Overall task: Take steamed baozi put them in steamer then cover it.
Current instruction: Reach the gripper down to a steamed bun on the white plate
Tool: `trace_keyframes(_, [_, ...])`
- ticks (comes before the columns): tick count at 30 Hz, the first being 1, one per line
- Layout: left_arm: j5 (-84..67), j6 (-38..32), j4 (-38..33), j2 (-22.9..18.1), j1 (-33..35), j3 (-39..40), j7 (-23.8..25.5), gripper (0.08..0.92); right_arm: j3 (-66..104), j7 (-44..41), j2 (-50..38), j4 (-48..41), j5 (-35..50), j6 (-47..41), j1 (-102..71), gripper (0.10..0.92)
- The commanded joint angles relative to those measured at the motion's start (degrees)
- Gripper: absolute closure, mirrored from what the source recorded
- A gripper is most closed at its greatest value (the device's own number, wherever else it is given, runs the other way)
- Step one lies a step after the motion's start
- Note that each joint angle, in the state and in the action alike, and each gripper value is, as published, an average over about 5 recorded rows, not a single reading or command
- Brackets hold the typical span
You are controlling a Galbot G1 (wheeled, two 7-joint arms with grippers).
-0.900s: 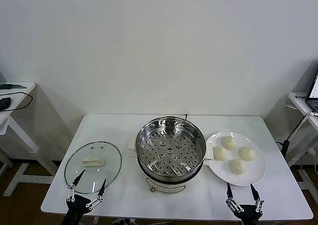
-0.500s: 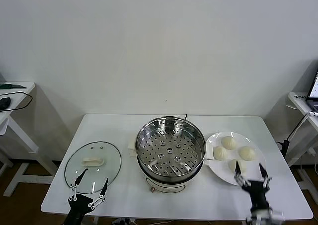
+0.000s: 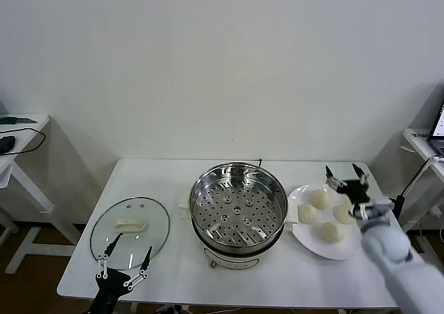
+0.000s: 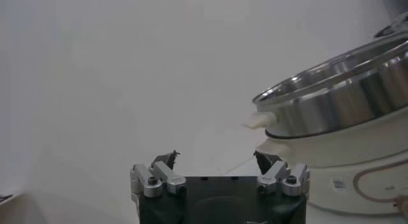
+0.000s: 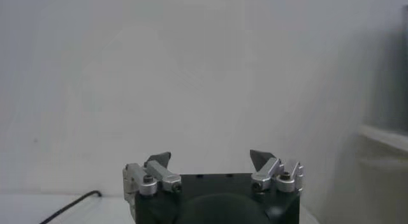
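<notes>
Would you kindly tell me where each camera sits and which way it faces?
Head view: high, facing forward and down at the table, steamer, cover, baozi; both claws show, left claw and right claw.
Left wrist view: low over the table, facing the steamer's side, shared with the head view; own open claw.
Right wrist view: faces the wall; own open claw.

The room was bright and evenly lit, with only faint, soft shadows under the large shiny stainless-steel steamer (image 3: 238, 213) and the flat white plate (image 3: 329, 220) on my white table (image 3: 159, 182). Highlights glinted off the steamer's polished rim and the round clear glass lid (image 3: 130, 232). Both of my wrist views were hazy and pale, their backgrounds washed out and soft.
</notes>
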Motion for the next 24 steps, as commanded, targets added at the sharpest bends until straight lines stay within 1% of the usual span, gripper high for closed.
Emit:
trace_keyframes(1, [0.0,0.1,0.0,-0.3,0.2,-0.1,-0.3,0.177,-18.5,-32.5,-5.2,-18.0,-8.9,-0.5,25.5,0.203])
trace_keyframes(3, [0.0,0.1,-0.1,-0.4,0.3,-0.2,-0.3,0.177,-22.2,-40.5,-4.3,-21.5,-14.5,0.7,30.4,0.203])
trace_keyframes(5, [0.0,0.1,-0.1,-0.5,0.4,-0.3,-0.4,0.177,-25.1,-46.2,-3.5,-23.1,-19.8,1.1,33.6,0.203])
trace_keyframes(8, [0.0,0.2,-0.1,-0.7,0.5,-0.2,-0.6,0.177,-28.2,-51.9,-2.1,-23.8,-27.7,1.8,36.7,0.203])
trace_keyframes(10, [0.1,0.3,-0.2,-0.8,0.6,-0.1,-0.7,0.177,-29.9,-53.8,-0.8,-24.2,-32.2,2.5,38.2,0.203])
trace_keyframes(13, [0.1,0.4,-0.6,-1.0,0.9,0.0,-0.8,0.177,-32.1,-54.9,1.4,-25.4,-37.4,3.6,39.4,0.203])
trace_keyframes(18, [0.1,0.2,-1.0,-1.2,1.6,-0.2,-0.9,0.177,-33.7,-53.3,5.6,-28.2,-44.1,5.3,39.7,0.203])
trace_keyframes(24, [0.2,0.0,-0.8,-1.5,2.0,-0.4,-0.9,0.177,-34.5,-51.5,9.9,-31.2,-48.0,6.2,39.2,0.203])
